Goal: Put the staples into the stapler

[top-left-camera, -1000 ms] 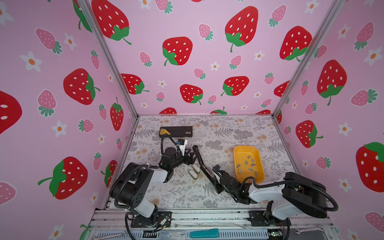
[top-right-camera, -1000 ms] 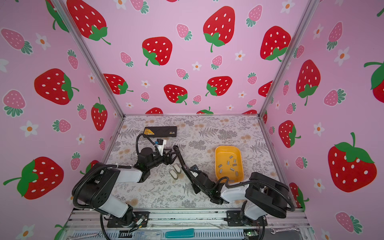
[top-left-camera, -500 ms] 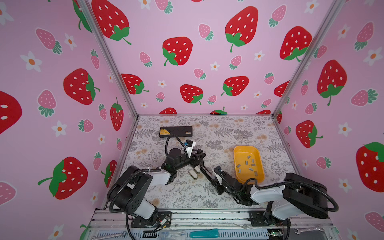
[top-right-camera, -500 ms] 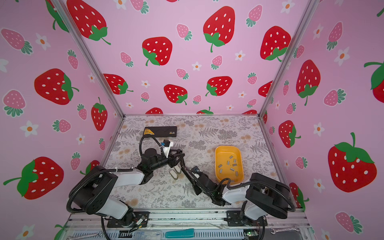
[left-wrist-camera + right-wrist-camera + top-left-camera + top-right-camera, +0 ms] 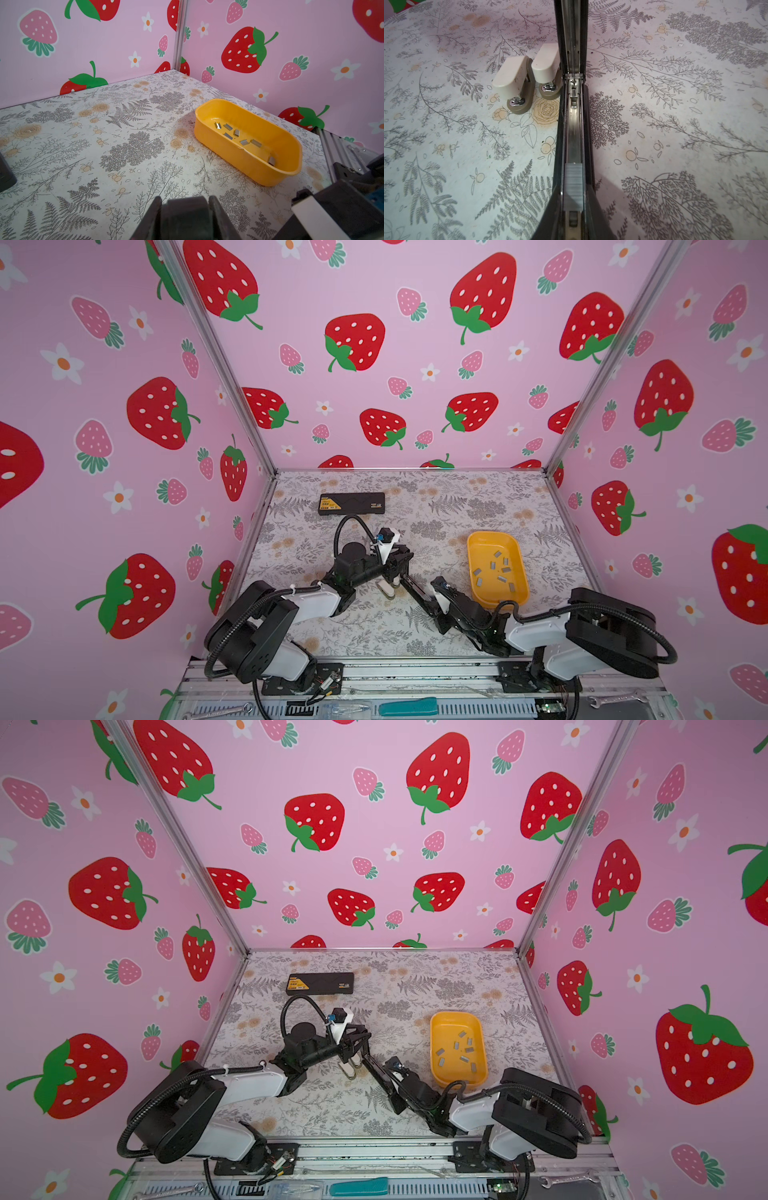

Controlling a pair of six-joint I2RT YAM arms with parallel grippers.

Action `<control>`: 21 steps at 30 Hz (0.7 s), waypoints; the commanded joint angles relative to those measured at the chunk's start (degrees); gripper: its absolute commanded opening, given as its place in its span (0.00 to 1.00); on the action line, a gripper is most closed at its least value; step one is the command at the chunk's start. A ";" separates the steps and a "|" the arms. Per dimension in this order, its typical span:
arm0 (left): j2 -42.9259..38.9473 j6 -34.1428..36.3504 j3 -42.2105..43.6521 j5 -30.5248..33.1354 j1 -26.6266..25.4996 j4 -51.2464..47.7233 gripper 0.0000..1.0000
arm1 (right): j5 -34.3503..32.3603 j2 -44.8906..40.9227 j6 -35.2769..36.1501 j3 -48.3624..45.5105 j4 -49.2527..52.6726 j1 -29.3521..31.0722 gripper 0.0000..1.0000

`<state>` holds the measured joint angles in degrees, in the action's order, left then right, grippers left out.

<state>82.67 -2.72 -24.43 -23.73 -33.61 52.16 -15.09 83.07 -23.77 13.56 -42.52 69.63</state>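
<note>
The black stapler (image 5: 417,592) lies open on the table's middle, its lid (image 5: 572,31) raised. My right gripper (image 5: 574,188) is shut on its base, and a grey strip of staples (image 5: 573,185) lies in the metal channel between the fingers. My left gripper (image 5: 186,200) has closed on the dark lid end; in both top views it (image 5: 398,565) sits over the stapler's far end (image 5: 365,1056). Several loose staples (image 5: 239,135) lie in the yellow tray (image 5: 521,597).
Two small white staplers (image 5: 525,81) stand side by side just left of the black one, under the left gripper (image 5: 358,1042). A black box (image 5: 351,503) lies near the back wall. Pink walls close in three sides.
My left gripper moved right to the stapler's raised lid and its jaws narrowed onto it. The right gripper kept its hold with little movement.
</note>
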 commanded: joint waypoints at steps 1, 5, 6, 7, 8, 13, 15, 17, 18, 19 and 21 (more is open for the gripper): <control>-1.35 3.87 1.69 -3.90 -3.03 -0.11 0.38 | -0.90 -0.64 0.47 -1.18 -11.43 0.14 0.12; -1.81 6.80 2.51 -3.42 -5.01 -0.70 0.39 | -0.90 0.92 1.69 -2.34 -16.43 0.42 0.10; -1.89 7.30 2.59 -3.38 -5.23 -0.90 0.39 | -0.90 1.25 1.86 -2.55 -17.54 0.42 0.10; -1.91 7.77 2.79 -3.51 -5.56 -0.99 0.39 | -0.73 1.68 2.10 -2.81 -18.85 0.43 0.10; -1.91 8.27 2.87 -3.68 -5.76 -1.11 0.39 | -0.64 1.97 2.27 -3.12 -20.06 0.51 0.09; -1.80 10.27 2.89 -3.75 -7.18 -2.56 0.42 | -0.64 2.61 2.76 -3.67 -23.27 0.51 0.09; -1.80 11.03 2.88 -3.78 -7.69 -3.03 0.47 | -0.72 2.71 2.93 -3.80 -24.02 0.53 0.09; -1.73 11.46 2.89 -3.70 -8.07 -3.21 0.48 | -1.11 2.81 3.01 -3.89 -24.37 0.51 0.08; -1.64 11.73 2.89 -3.69 -8.21 -3.21 0.49 | -1.38 2.85 2.94 -3.98 -24.50 0.55 0.08; -1.48 11.82 2.89 -3.70 -8.33 -3.17 0.50 | -1.72 2.93 2.87 -3.98 -24.45 0.60 0.09; -1.12 12.05 2.72 -3.66 -8.54 -3.20 0.50 | -2.30 3.28 2.72 -3.96 -24.42 0.60 0.08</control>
<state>81.10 7.97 -22.09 -25.71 -42.09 49.91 -15.09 86.02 -20.91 9.45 -60.88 69.93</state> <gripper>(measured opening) 0.504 0.186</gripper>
